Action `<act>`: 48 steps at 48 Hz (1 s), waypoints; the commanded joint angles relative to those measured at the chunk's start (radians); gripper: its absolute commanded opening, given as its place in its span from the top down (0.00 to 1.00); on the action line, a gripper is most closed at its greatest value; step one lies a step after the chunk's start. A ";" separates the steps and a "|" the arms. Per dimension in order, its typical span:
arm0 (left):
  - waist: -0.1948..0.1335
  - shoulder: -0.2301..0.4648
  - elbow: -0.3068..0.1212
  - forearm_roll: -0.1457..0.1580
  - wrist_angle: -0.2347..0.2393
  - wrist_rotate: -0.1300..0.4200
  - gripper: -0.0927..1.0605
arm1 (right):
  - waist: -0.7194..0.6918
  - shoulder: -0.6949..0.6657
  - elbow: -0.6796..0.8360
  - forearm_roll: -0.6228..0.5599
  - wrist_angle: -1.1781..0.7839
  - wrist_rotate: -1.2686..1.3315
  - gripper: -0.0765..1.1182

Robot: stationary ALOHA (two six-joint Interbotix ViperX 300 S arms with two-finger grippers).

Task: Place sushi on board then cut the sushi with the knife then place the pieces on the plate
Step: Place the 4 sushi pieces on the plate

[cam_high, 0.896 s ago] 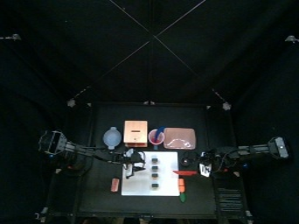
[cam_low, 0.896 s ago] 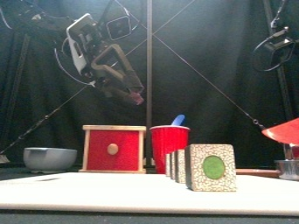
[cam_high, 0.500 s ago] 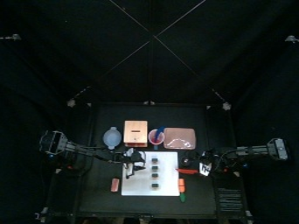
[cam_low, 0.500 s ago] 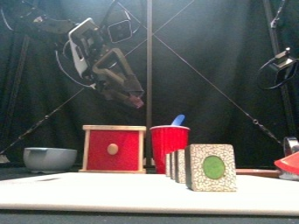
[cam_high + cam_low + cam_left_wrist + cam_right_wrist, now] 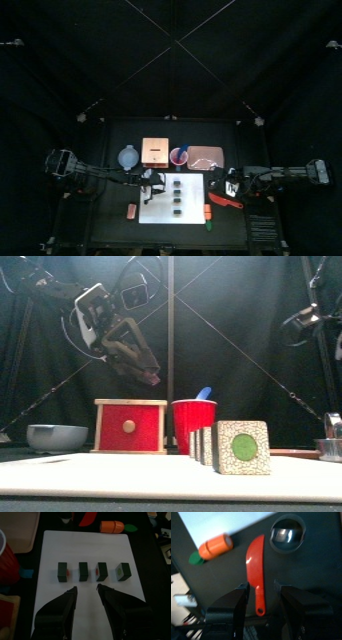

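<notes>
Board: the white cutting board (image 5: 87, 547) lies in the middle of the black worktop (image 5: 314, 567). It has wide bare strips on both sides of the sushi row.
Sushi: four dark green toy sushi pieces (image 5: 83, 570) stand in one row on the board, with a small gap between each two.
Knife: one red toy knife (image 5: 256, 559) lies flat on the worktop, just off the board's right edge. It is between an orange toy carrot (image 5: 215, 546) and a round metal cutter (image 5: 286, 534).
Right pincer (image 5: 262, 587): released, with the jaws wide on both sides of the knife handle and not gripping it.
Left pincer (image 5: 86, 588): empty, with the jaws a little apart, above the board.
Plate: one flat pink tray (image 5: 205, 157) is behind the board, with nothing on it.
</notes>
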 commanded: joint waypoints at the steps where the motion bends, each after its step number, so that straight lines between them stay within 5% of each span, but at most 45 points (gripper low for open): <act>1: 0.020 -0.008 0.003 0.005 -0.020 0.000 0.25 | 0.002 0.034 -0.061 -0.087 -0.164 -0.002 0.27; 18: 0.067 -0.017 0.054 0.003 -0.067 -0.002 0.25 | 0.018 0.259 -0.140 -0.345 -0.591 0.000 0.26; 33: 0.110 -0.018 0.058 0.011 -0.067 0.002 0.25 | 0.031 0.477 -0.229 -0.370 -0.741 -0.002 0.26; 48: 0.115 -0.017 0.060 0.025 -0.061 0.000 0.25 | 0.055 0.649 -0.330 -0.365 -0.744 -0.002 0.27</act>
